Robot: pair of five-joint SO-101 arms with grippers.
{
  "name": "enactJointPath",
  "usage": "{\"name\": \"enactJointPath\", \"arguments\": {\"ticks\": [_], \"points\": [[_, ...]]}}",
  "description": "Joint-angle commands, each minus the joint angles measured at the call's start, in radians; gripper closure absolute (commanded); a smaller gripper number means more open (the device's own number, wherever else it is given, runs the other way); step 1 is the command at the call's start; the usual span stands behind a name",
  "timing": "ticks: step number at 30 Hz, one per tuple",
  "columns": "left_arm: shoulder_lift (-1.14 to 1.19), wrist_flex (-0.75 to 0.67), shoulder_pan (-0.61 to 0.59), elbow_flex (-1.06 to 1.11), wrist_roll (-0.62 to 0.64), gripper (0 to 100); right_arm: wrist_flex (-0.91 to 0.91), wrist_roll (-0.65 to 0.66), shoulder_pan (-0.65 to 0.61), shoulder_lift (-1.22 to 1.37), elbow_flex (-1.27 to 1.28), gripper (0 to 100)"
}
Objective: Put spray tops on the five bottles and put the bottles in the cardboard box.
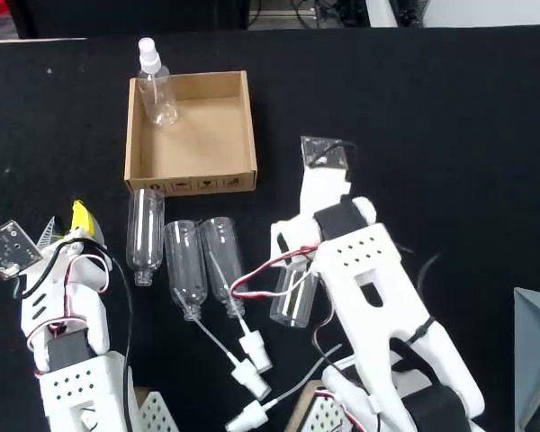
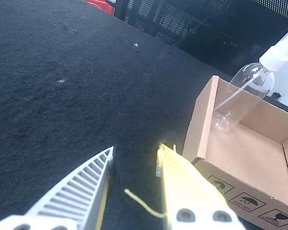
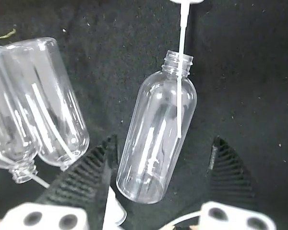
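- Bottle [image 3: 153, 115], clear and lying on the black desk [image 1: 432, 117], has two bare bottles [image 3: 53, 105] just beside it, side by side and touching each other. In the high view a third bare bottle [image 1: 145, 232] lies next to those, in front of the cardboard box [image 1: 189, 183].
- Loose spray tops [image 1: 255, 351] with long stems lie on the desk near those bottles' necks, and the right arm [image 1: 378, 297] covers much of the bottle from above.
- A capped bottle [image 1: 156, 85] leans in a far corner of the box.
- The bottle's long axis runs along the pincer's reach. Its neck points away from the pincer's base, opposite to its neighbours' necks, and a thin tube [image 3: 181, 72] from a spray top runs down through the neck.
- The right pincer [image 3: 163, 140] is partly open with the bottle's lower body between its jaws, nearer one jaw and not pinched.
- The left pincer [image 2: 135, 149] is spread a little with nothing between, over bare desk beside the box.
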Motion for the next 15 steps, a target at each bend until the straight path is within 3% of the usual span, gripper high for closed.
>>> {"name": "enactJointPath", "arguments": {"ticks": [1, 15], "points": [[-0.012, -0.021, -0.002, 0.025, -0.009, 86, -0.060, -0.011, 0.017, -0.044, 0.022, 75.0], [-0.012, -0.021, -0.002, 0.025, -0.009, 86, -0.273, -0.011, 0.021, -0.042, 0.174, 75.1]]}}
